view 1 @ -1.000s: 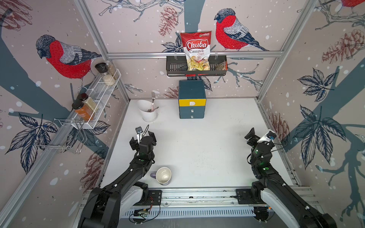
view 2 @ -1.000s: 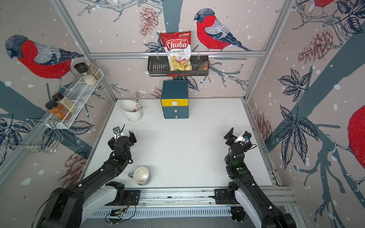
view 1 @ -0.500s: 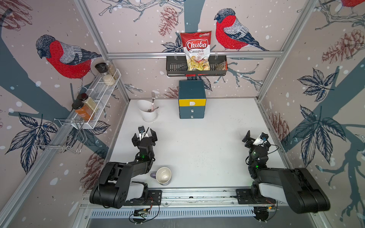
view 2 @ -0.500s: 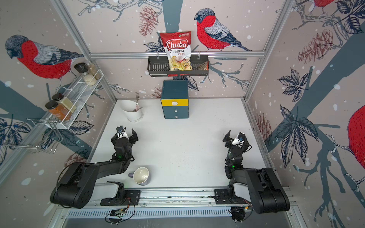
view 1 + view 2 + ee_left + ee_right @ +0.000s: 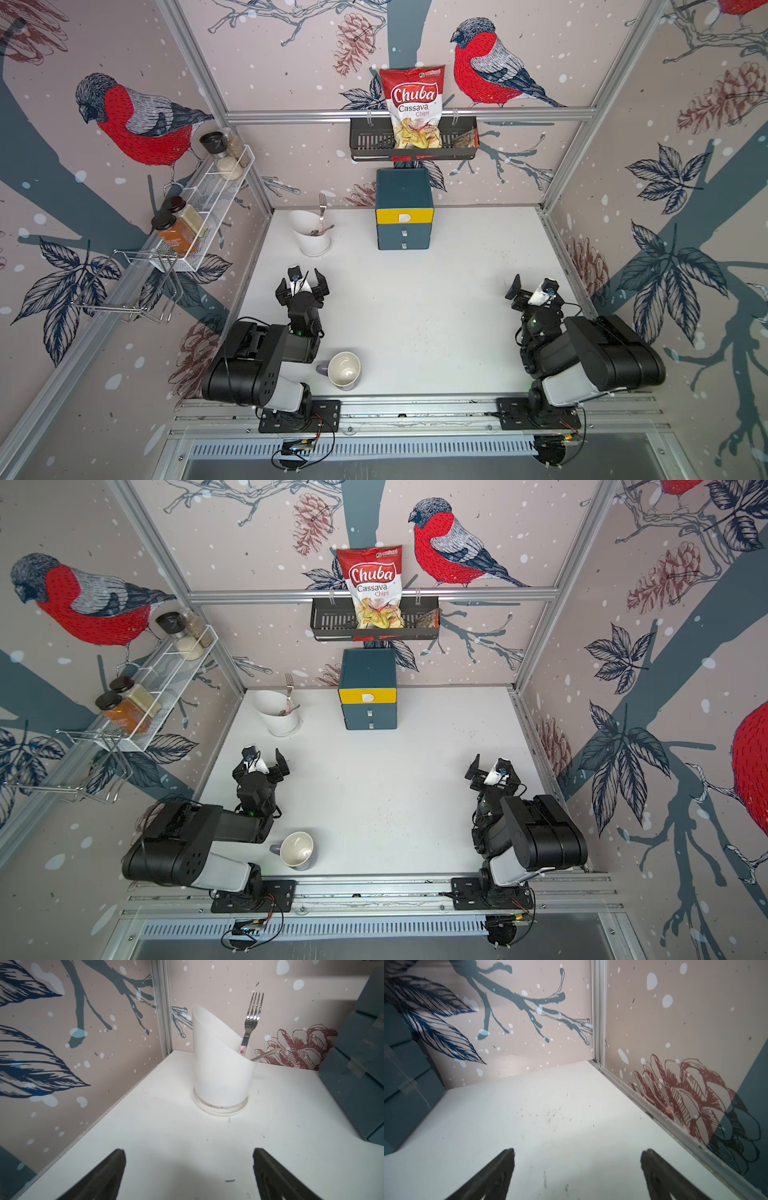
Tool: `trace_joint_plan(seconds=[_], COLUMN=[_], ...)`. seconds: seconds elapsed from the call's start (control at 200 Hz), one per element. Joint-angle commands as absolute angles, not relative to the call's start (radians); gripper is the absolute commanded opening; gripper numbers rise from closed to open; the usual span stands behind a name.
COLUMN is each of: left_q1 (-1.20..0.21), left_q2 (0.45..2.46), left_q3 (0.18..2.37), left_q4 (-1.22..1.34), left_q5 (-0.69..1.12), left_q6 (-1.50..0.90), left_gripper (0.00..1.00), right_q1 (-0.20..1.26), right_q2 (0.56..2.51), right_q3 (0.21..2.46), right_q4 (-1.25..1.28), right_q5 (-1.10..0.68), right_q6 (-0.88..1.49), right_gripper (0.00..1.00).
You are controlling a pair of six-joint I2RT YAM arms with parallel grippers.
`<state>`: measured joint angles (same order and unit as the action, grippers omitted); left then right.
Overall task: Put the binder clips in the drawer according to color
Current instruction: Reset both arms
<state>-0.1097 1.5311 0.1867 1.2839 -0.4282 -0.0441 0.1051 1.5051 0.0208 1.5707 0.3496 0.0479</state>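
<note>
You have both arms folded low near their bases, left gripper (image 5: 300, 282) and right gripper (image 5: 578, 1152) gaping empty above the table (image 5: 436, 311), while the drawer (image 5: 404, 232) stands against the back wall, all three fronts shut, contents hidden.

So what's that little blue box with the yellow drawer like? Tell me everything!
The drawer unit is a small dark-teal box, matte, maybe plastic. It has three stacked drawers: the top front is yellow, the two lower ones teal, each with a small white tab pull. All three look shut. It stands upright on the white table by the back wall, below the black basket. A white cutlery holder stands beside it, apart. Only the table is seen touching it.
</note>
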Motion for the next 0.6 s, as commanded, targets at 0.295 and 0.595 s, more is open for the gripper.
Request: trace_joint_plan(seconds=[0.295, 0.595], left_q1=[-0.055, -0.055], left_q2=[1.526, 1.522], left_q3=[0.239, 0.240], left_q4=[1.233, 1.226], left_q5=[-0.341, -0.339], left_q6=[-0.071, -0.073], left_gripper=[0.98, 0.98], right_q1=[0.033, 0.034], right_q2=[1.510, 1.509], right_q3=[0.221, 0.224], right_q4=[1.241, 1.233], right_q5=[0.227, 0.227], right_q6=[0.082, 0.081], right_gripper=[1.00, 1.00])
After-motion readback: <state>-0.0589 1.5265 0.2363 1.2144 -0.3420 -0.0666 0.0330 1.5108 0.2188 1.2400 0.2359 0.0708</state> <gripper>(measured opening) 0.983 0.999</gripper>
